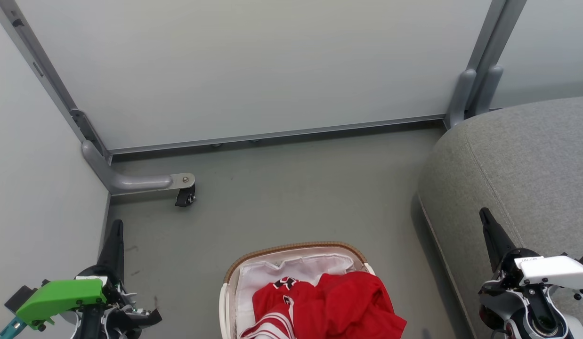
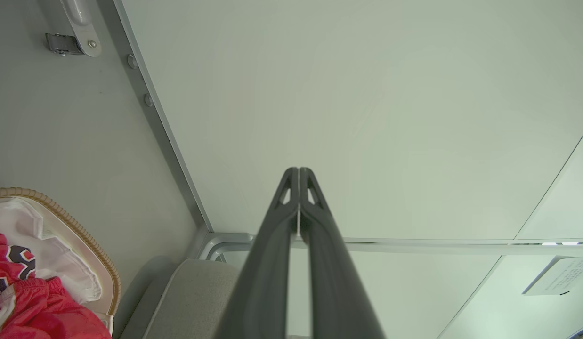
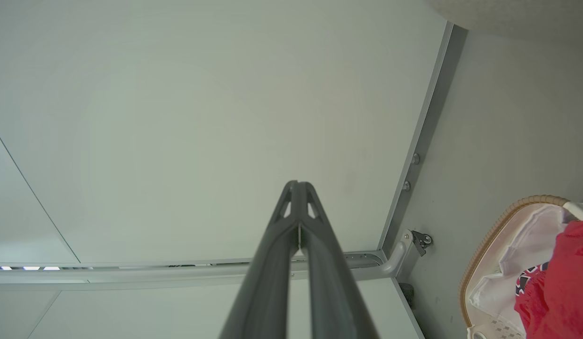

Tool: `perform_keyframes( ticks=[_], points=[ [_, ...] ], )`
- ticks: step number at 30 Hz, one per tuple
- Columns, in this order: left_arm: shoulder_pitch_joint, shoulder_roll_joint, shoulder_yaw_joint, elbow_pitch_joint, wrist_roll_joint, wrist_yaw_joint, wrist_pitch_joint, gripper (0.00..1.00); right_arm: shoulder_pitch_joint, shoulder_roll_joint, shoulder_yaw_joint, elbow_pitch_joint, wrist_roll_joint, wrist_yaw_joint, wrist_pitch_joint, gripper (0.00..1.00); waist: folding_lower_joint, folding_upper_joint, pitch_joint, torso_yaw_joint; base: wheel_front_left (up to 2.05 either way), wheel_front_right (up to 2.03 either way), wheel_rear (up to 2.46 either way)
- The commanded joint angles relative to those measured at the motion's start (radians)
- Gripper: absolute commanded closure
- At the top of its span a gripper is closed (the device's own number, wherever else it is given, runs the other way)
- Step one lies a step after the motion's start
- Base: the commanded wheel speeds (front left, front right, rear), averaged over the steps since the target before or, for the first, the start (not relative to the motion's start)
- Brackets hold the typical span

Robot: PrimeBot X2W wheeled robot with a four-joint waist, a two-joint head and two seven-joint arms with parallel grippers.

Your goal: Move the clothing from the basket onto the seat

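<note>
The red clothing [image 1: 329,306] lies bunched in the white basket [image 1: 230,282] with a brown woven rim, at the bottom centre of the head view; white striped trim and black numerals show on it. The clothing [image 2: 32,306] and basket [image 2: 84,235] also appear at the lower left of the left wrist view, and the clothing [image 3: 560,282] and basket [image 3: 489,240] at the lower right of the right wrist view. The grey seat [image 1: 522,165] rises at the right. My left gripper [image 1: 116,226] is shut and empty, left of the basket. My right gripper [image 1: 484,214] is shut and empty over the seat's edge.
Pale partition panels [image 1: 254,66] close off the back and left. A grey metal foot with a black caster [image 1: 184,195] sticks out onto the grey floor [image 1: 296,197] at the back left. Open floor lies between the basket and the panels.
</note>
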Motion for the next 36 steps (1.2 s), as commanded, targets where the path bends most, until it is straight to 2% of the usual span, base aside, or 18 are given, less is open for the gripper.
perform_keyframes(
  ticks=[1,29,30,36],
  points=[
    [-0.011,0.006,0.002,-0.001,-0.003,-0.005,0.002,1.0,0.011,-0.006,-0.001,-0.003,0.003,0.0,0.002,1.0,0.0,0.0,0.0,0.0,0.0,0.0,0.0],
    [-0.011,0.006,0.002,-0.001,-0.003,-0.005,0.002,1.0,0.012,-0.006,-0.001,-0.003,0.003,0.0,0.002,1.0,0.0,0.0,0.0,0.0,0.0,0.0,0.0],
    [0.0,0.0,0.0,0.0,0.0,0.0,0.0,0.0,0.0,0.0,0.0,0.0,0.0,0.0,0.0,0.0,0.0,0.0,0.0,0.0,0.0,0.0,0.0],
    [0.026,-0.006,-0.015,0.032,0.004,0.001,-0.011,0.0,0.017,0.011,0.009,0.035,-0.006,0.0,-0.01,0.0,0.0,0.0,0.0,0.0,0.0,0.0,0.0]
  ],
)
